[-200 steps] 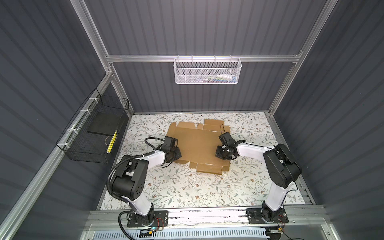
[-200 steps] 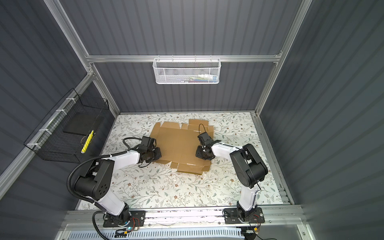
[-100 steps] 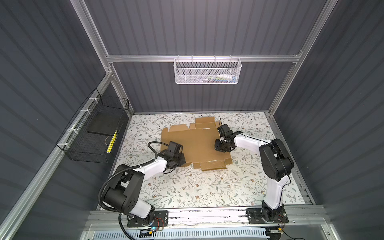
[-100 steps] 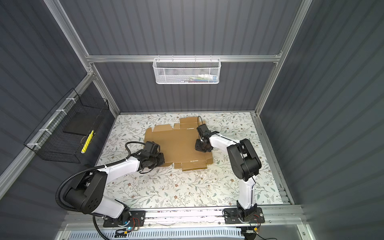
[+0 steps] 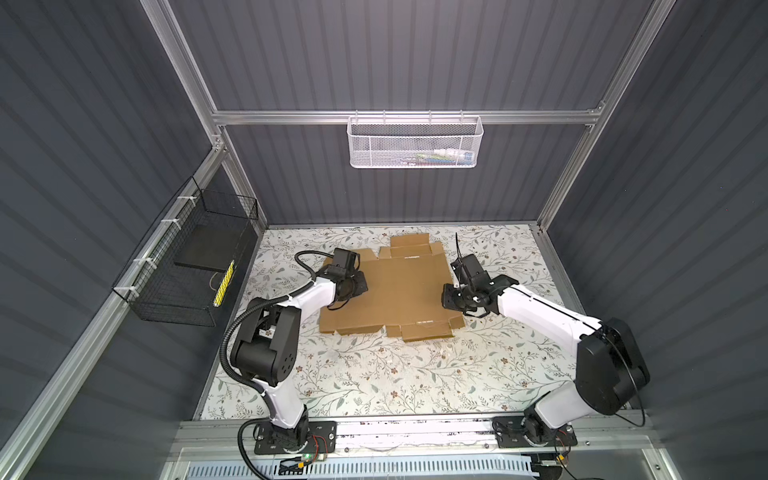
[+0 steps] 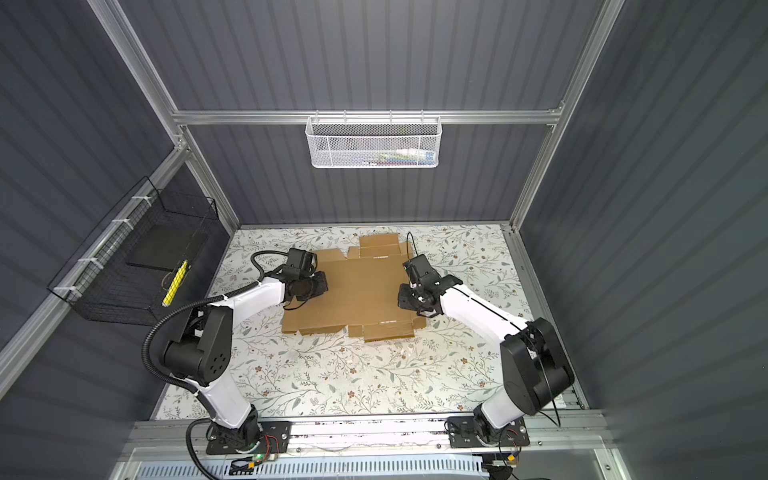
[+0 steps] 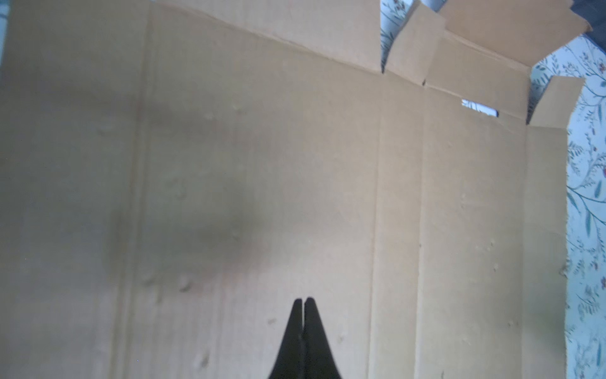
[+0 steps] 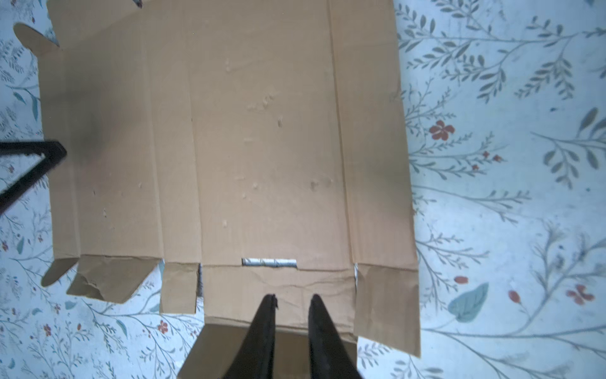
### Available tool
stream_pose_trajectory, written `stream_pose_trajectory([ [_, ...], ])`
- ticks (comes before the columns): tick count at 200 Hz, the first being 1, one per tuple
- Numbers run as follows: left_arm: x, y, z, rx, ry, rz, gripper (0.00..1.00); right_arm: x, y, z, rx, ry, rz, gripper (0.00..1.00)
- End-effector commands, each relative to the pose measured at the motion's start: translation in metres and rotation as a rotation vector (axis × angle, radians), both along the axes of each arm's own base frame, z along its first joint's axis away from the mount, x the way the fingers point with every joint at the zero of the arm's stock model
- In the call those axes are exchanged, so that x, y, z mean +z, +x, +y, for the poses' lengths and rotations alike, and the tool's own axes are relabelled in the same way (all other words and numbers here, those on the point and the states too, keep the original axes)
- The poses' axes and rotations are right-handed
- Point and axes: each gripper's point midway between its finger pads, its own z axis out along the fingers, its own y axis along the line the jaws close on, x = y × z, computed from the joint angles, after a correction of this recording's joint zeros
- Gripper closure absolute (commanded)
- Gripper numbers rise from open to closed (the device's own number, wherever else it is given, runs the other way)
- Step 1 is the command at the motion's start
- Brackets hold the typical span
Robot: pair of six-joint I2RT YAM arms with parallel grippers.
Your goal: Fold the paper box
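The paper box (image 5: 399, 291) (image 6: 357, 291) is a flat brown cardboard sheet with creases and flaps, lying unfolded on the floral table in both top views. My left gripper (image 5: 362, 286) (image 6: 321, 284) hovers over the sheet's left part. In the left wrist view it (image 7: 303, 299) is shut and empty, with the cardboard (image 7: 262, 164) beneath it. My right gripper (image 5: 444, 297) (image 6: 401, 300) is at the sheet's right edge. In the right wrist view it (image 8: 292, 297) stands slightly open above a creased edge flap of the sheet (image 8: 262, 147), with nothing between its fingers.
A white mesh basket (image 5: 415, 143) hangs on the back wall. A black wire basket (image 5: 195, 266) hangs on the left wall. The floral table surface (image 5: 374, 382) stretches in front of the sheet. The left gripper's fingers (image 8: 32, 164) show at the sheet's far edge.
The sheet has turned a little and now lies squarer. My left gripper has moved back over the sheet's left part. The right gripper's jaws have parted slightly.
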Motion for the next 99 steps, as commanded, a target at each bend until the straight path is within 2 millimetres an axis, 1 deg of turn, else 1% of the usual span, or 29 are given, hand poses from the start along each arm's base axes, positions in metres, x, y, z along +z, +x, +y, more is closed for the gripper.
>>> stream_pose_trajectory([
  [1,-0.011,0.006,0.006,-0.028,0.029,0.043,1.00,-0.011,-0.010,-0.008,-0.064,-0.010,0.028,0.83],
  [28,-0.024,0.013,0.010,-0.017,0.051,0.060,1.00,-0.024,-0.014,-0.008,-0.081,-0.006,0.060,0.86],
  [52,-0.039,0.013,0.015,-0.007,0.068,0.088,1.00,-0.039,-0.015,0.000,-0.076,0.007,0.095,0.87],
  [68,-0.044,0.011,0.015,0.004,0.061,0.095,1.00,-0.051,-0.017,0.003,-0.074,0.002,0.130,0.88],
  [71,-0.045,0.011,0.016,0.005,0.060,0.097,1.00,-0.050,-0.012,0.006,-0.075,0.017,0.115,0.88],
  [99,-0.054,0.004,0.018,0.008,0.060,0.116,1.00,-0.065,-0.008,0.013,-0.075,0.028,0.141,0.89],
])
